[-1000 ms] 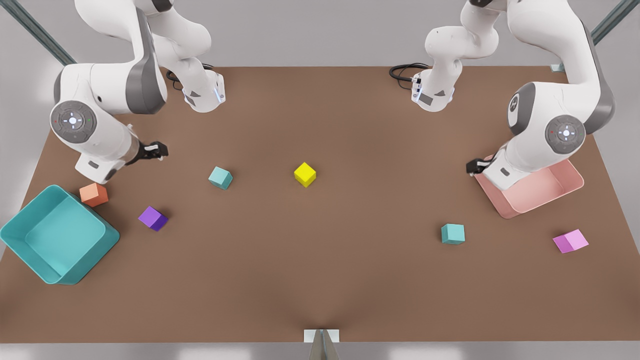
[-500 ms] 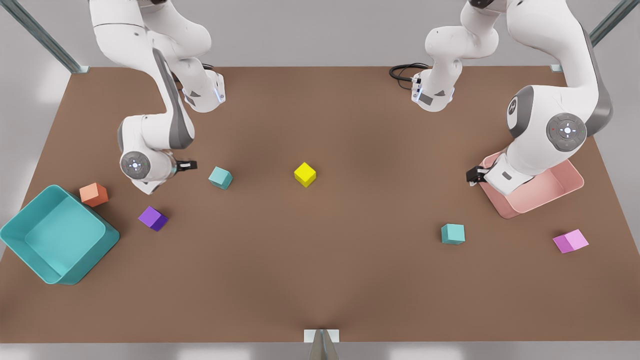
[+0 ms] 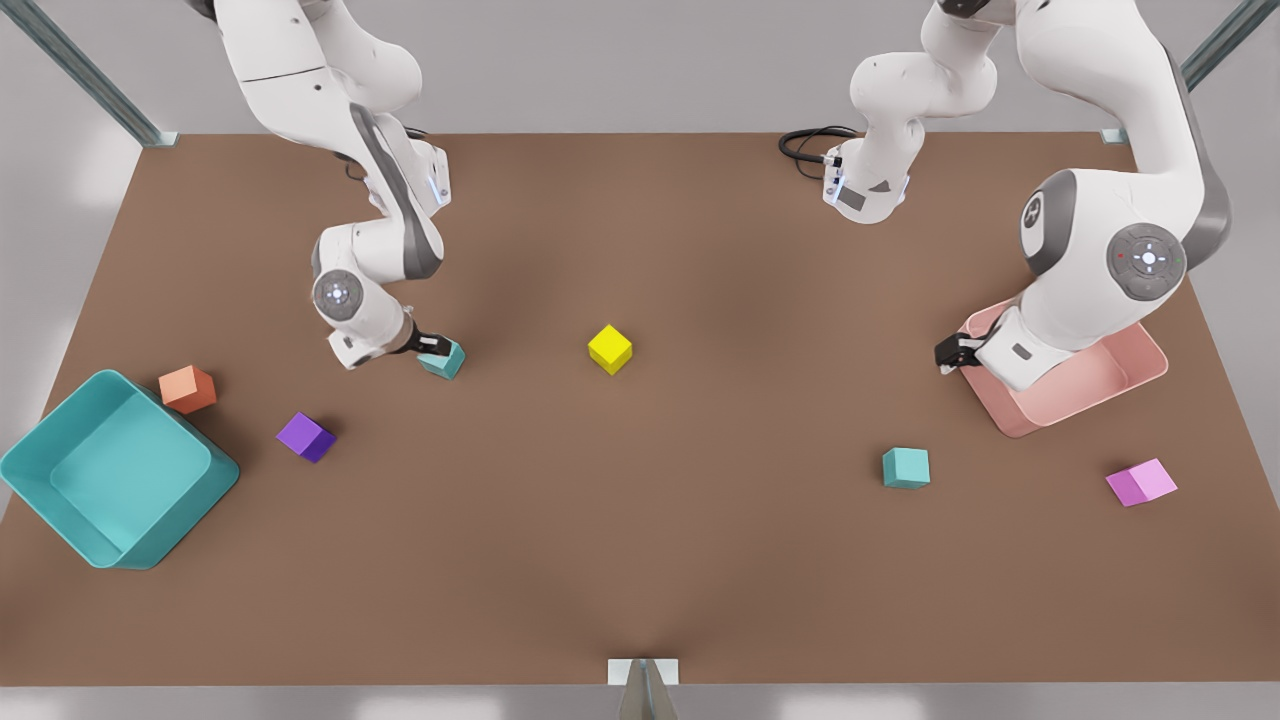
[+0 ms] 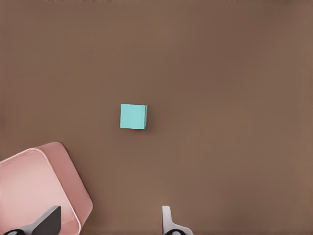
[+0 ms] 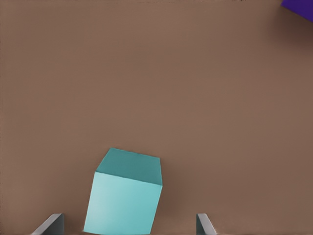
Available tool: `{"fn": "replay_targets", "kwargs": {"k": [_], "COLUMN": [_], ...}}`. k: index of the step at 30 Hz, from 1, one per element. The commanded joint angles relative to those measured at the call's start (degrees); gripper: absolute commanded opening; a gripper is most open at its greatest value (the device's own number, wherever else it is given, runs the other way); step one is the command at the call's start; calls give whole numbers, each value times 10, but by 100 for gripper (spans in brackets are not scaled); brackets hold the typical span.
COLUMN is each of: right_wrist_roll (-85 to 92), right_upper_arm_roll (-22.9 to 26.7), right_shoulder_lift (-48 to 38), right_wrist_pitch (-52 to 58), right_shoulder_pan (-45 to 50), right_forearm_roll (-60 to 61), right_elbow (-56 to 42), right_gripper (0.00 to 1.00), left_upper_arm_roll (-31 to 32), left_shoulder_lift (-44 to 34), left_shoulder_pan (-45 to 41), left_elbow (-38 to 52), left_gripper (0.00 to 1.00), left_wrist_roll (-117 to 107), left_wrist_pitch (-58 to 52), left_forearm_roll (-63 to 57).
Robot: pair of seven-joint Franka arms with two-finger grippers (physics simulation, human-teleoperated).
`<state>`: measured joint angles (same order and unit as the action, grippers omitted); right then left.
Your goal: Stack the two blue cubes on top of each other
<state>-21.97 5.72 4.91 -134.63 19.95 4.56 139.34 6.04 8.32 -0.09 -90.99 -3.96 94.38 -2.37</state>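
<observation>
Both blue cubes look rigid, light and smooth-faced with crisp edges — a pinch on two opposite flat sides, squared to the faces and about mid-height, should hold without slipping, though a skewed grip could twist a cube out. The near blue cube (image 3: 443, 358) lies on the table (image 3: 640, 560) toward the front view's left, beside the yellow cube (image 3: 610, 349); the right gripper (image 3: 430, 347) is right at it, fingers spread, and in the right wrist view the cube (image 5: 124, 198) sits between the open fingertips (image 5: 50, 224), slightly rotated to them. The other blue cube (image 3: 906, 467) rests well apart on the front view's right — the left gripper (image 3: 955, 352) waits by the pink bin (image 3: 1150, 350), jaws open, the cube (image 4: 133, 116) ahead of it.
</observation>
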Motion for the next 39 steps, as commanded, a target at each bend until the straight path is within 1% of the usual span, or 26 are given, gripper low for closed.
{"fn": "replay_targets", "kwargs": {"k": [1, 3, 5, 13, 21, 24, 34, 35, 36, 39], "right_wrist_roll": [-244, -245, -286, -291, -249, -212, -210, -210, -210, -210], "right_upper_arm_roll": [0, -1, -1, -1, -2, -2, -3, -3, -4, -4], "right_shoulder_lift": [6, 12, 21, 47, 66, 85, 128, 130, 131, 132], "right_wrist_pitch": [-48, -54, -54, -48, -27, -19, -18, -18, -18, 6], "right_shoulder_pan": [-8, -8, -8, 2, 12, 10, 12, 11, 11, 11], "right_forearm_roll": [3, 6, 19, 56, 55, 55, 55, 55, 55, 56], "right_elbow": [3, 5, 5, 12, 3, -4, -27, -28, -31, -49], "right_gripper": [100, 100, 100, 100, 100, 100, 100, 99, 96, 75], "left_upper_arm_roll": [0, 0, 0, 0, 0, 0, 0, 0, 0, 0], "left_shoulder_lift": [-1, 0, 1, 3, 5, 6, 7, 7, 7, 6], "left_shoulder_pan": [-1, 0, 0, 0, 0, 1, 4, 4, 4, 4], "left_elbow": [0, 0, 0, 0, 0, 0, 0, 0, 0, 0], "left_gripper": [100, 100, 100, 100, 100, 100, 100, 100, 100, 100], "left_wrist_roll": [-2, -2, -2, -2, -2, -2, -2, -2, -2, -2], "left_wrist_pitch": [0, 0, 0, 1, 1, 1, 1, 1, 1, 1], "left_forearm_roll": [1, 1, 1, 1, 0, 1, 1, 1, 1, 0]}}
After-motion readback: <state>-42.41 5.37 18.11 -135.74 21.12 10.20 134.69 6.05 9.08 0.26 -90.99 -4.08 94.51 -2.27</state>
